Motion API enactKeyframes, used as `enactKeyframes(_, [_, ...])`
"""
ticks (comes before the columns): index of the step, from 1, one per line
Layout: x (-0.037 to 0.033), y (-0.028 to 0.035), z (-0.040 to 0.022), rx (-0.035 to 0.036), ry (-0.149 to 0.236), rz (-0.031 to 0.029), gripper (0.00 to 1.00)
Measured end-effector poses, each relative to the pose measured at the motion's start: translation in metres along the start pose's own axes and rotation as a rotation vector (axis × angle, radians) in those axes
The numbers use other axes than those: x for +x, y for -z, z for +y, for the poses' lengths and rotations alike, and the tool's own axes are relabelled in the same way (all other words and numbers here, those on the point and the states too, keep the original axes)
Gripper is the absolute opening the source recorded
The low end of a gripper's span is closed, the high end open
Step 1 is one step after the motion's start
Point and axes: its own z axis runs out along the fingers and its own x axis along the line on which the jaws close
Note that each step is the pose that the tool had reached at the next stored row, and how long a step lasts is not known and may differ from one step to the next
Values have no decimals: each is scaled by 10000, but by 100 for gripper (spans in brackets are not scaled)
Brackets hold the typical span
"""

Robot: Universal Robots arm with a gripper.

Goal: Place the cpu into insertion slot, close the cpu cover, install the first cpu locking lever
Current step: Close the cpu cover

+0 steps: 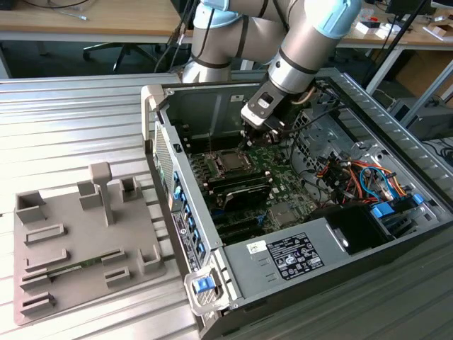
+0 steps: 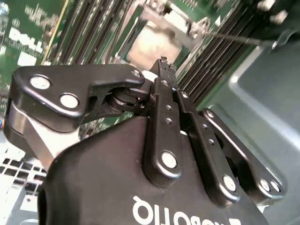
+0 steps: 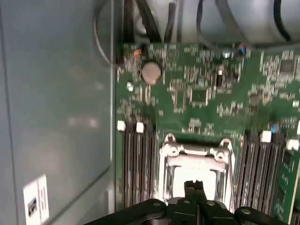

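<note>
Nearest in the exterior view, a grey moulded plastic fixture tray [image 1: 71, 234] is seen lying on the slatted metal surface [image 1: 120, 315], just beside an open black and grey computer case [image 1: 212, 237]. Further in, the green motherboard [image 1: 279, 173] is exposed, and the small square dark insertion slot [image 1: 228, 163] is found on it. The thin square silvery cpu [image 3: 194, 174] is seated in that slot, with the silvery cut-out cpu cover [image 3: 165, 157] lying flat around it. The black hand [image 3: 193, 186] is held close above the cover, its fingers pressed together on nothing. Behind it the grey arm [image 1: 311, 35] is seen, and wooden desks [image 1: 85, 25] beyond
</note>
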Motion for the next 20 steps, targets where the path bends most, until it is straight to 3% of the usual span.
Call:
enactKeyframes(1, [-5, -84, -79, -1, -1, 1, 11])
enactKeyframes(6, [-9, -220, -181, -1, -1, 1, 11])
enactKeyframes(15, [-14, -350, -242, 0, 0, -1, 11])
enactKeyframes(20, [-16, -370, -241, 3, -6, -29, 11])
